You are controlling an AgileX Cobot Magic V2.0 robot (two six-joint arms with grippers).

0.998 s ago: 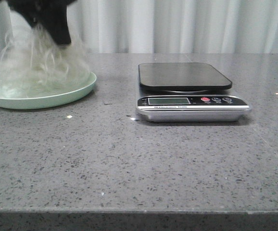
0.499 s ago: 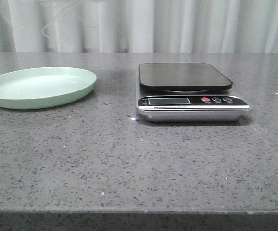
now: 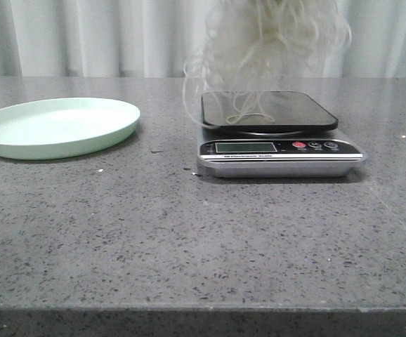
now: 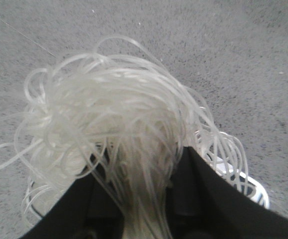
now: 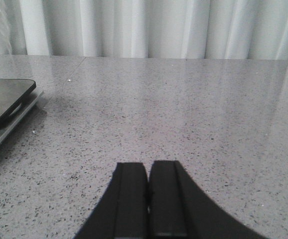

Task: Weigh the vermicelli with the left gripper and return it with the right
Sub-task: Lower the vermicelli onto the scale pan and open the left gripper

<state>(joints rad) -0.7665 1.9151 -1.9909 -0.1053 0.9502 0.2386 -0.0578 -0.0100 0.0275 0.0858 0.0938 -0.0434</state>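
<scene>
The left gripper (image 4: 144,199) grips the vermicelli (image 3: 270,42) above the scale (image 3: 280,133); loose strands could trail off the platform, skewing the reading

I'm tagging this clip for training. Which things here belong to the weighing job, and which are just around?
Part of the job:
- fluffy tangle of whitish translucent vermicelli, hanging over the scale
- black left gripper, shut on it
- silver digital scale with black platform
- pale green round plate
- black right gripper, shut, idle

Just around:
- grey speckled table
- white curtain
</scene>
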